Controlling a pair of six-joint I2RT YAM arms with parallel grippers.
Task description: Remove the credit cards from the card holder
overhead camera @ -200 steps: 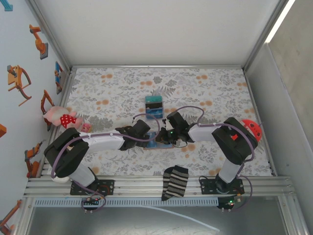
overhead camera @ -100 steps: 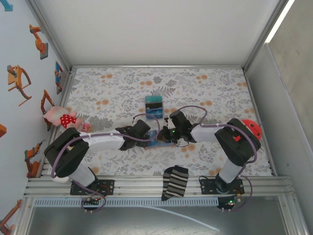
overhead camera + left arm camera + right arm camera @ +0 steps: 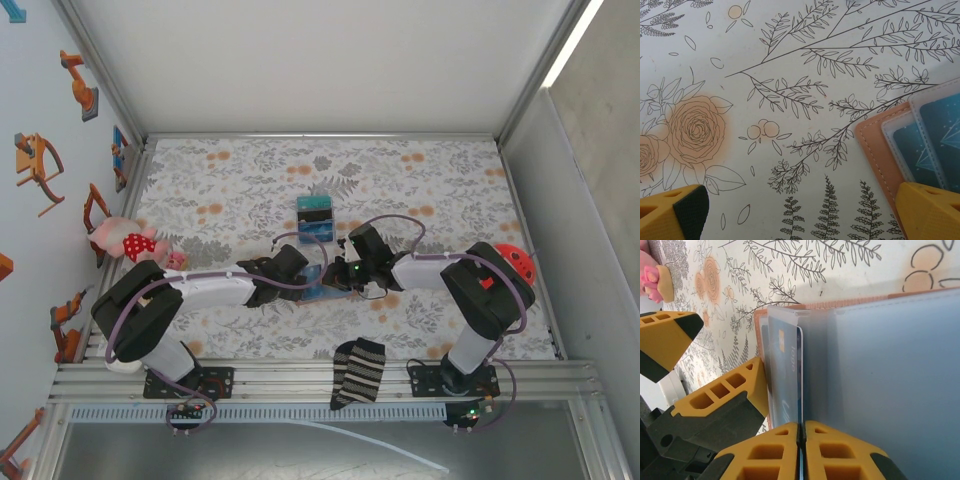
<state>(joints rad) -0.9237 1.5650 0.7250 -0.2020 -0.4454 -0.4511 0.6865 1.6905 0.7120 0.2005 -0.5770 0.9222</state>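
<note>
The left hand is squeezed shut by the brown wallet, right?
No. The left hand is wide open, not shut: the left wrist view shows its yellow fingers far apart. It is by the brown wallet.

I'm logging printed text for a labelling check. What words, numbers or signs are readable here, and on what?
"logo": printed sideways on the credit card standing in the card holder, as far as it can be read.
Cards in the left wrist view: a line pattern, no lettering.
Boxy object: any print is too small to read.
Wall stickers: pictures, no words.
</note>
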